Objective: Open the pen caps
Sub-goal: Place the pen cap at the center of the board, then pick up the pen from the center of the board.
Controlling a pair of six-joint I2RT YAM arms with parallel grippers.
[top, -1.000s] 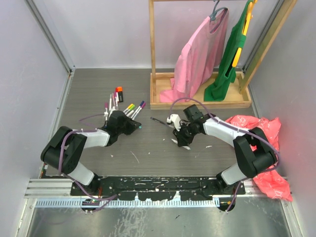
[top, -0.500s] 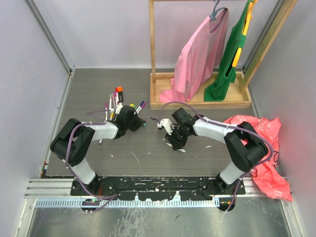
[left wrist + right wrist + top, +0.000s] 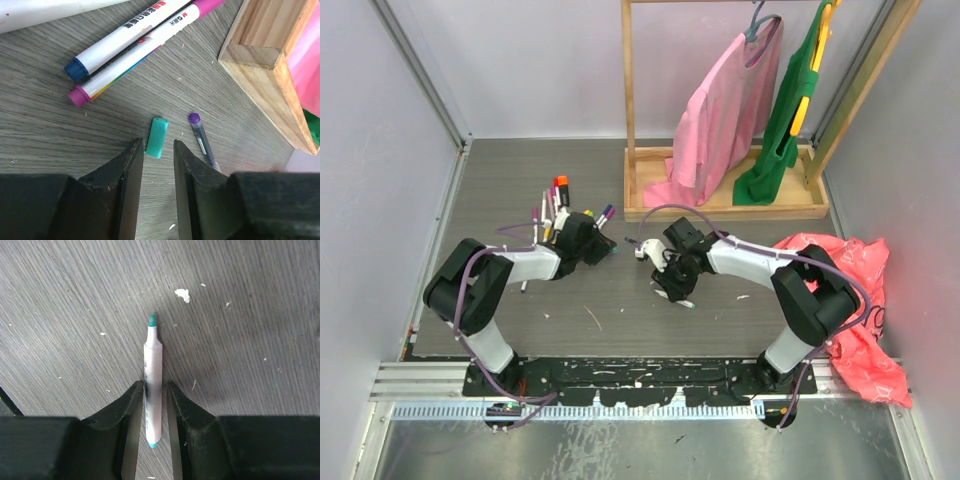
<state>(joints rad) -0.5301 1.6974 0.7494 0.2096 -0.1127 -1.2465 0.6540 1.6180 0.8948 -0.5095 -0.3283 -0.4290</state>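
Top edge cuts off pink-ended pen [image 3: 150, 47]; right claw [image 3: 152, 386] grip on green-tipped pen [image 3: 152, 355] unclear.

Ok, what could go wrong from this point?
The loose green cap lies partly inside the open left claw; pulling away could flick it toward the thin purple-ended pen. The uncapped green pen sits inside the right claw, tip bare; a sideways move might roll it or mark the table.

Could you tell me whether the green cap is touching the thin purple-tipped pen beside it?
Apart. The left wrist view shows a strip of bare table between the green cap and the purple-tipped pen.
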